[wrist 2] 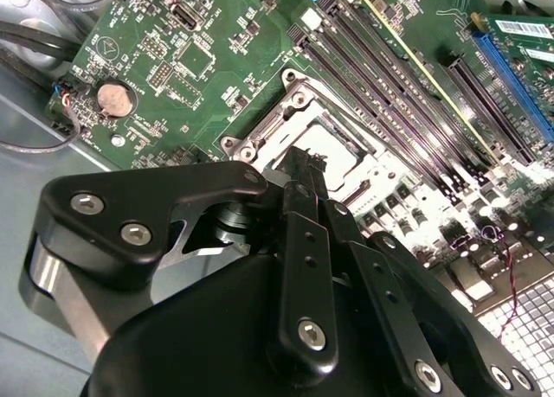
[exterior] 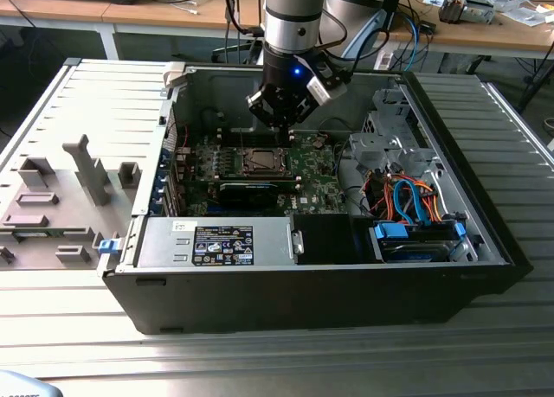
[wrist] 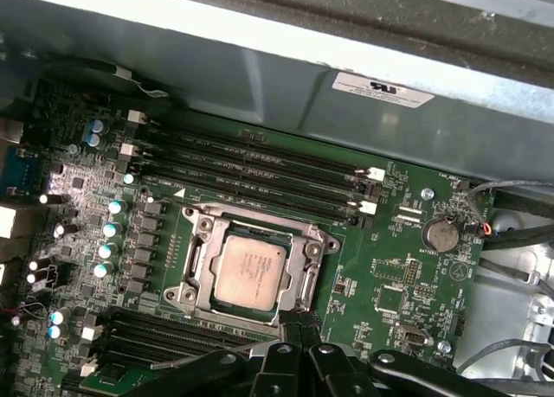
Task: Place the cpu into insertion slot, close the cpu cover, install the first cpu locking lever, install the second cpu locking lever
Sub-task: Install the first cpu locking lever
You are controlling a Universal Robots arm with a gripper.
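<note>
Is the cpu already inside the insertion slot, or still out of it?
In. In the first wrist view the cpu lies flat within the insertion slot, its silver top showing through the cpu cover, closed around it.

In the second wrist view the gripper (wrist 2: 299,168) hides the cover (wrist 2: 333,159) at its 7 o'clock side. In the first wrist view the fingers (wrist: 294,328) are cut off by the edge. In the exterior view the levers are too small to tell.
</note>
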